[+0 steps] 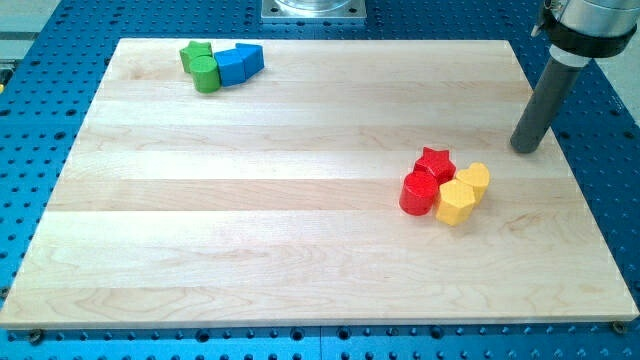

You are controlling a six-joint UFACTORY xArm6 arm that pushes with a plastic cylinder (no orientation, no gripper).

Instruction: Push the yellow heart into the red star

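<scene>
Though well apart, my tip (525,148) to view's right of yellow heart (473,180) beside red star (435,162); claw out of view.

Tabletop (300,200): pale wood, visible grain, smooth matt finish. Blocks, e.g. red star (435,161), yellow heart (473,180), blue block (238,63): smooth, slightly glossy, plastic-looking. Rod (543,100): dark, matt, smooth. Base (60,60): blue perforated, metal-looking.

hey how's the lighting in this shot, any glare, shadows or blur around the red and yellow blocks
Camera view: even, soft light, no glare on the board; only faint shadows under the red star, the yellow heart and my tip, which stands to the view's upper right of them; all of it in sharp focus.
</scene>
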